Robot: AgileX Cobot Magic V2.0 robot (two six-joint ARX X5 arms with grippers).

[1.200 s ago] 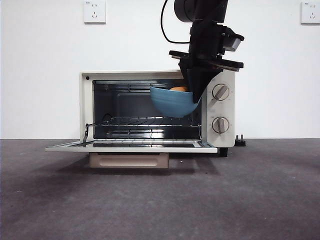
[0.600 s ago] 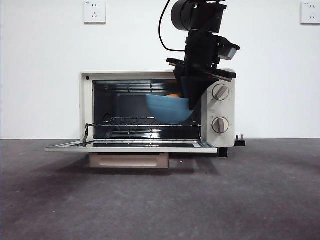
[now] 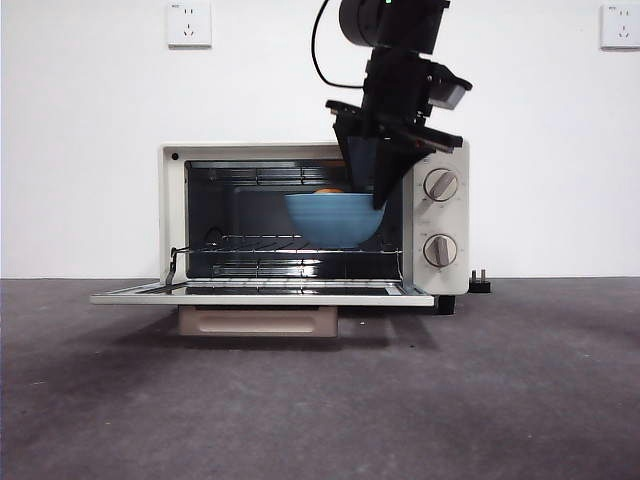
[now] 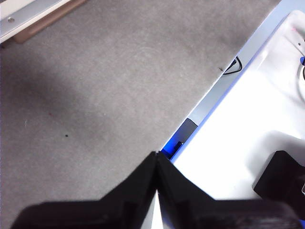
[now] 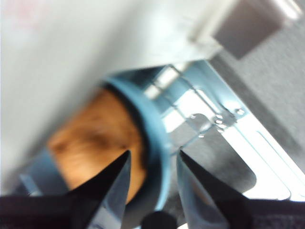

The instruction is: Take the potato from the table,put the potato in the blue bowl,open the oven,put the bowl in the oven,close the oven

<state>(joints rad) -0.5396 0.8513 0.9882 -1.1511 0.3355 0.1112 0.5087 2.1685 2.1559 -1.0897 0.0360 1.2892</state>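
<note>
The right tool is letting go of the blue bowl's rim inside the open oven, the potato lying just inside its jaws, while the left tool is waiting, jaws pressed together.

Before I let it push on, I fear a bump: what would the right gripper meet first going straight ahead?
Likely the oven: the right gripper is letting go of the blue bowl on the wire rack. Depth is unclear.
</note>
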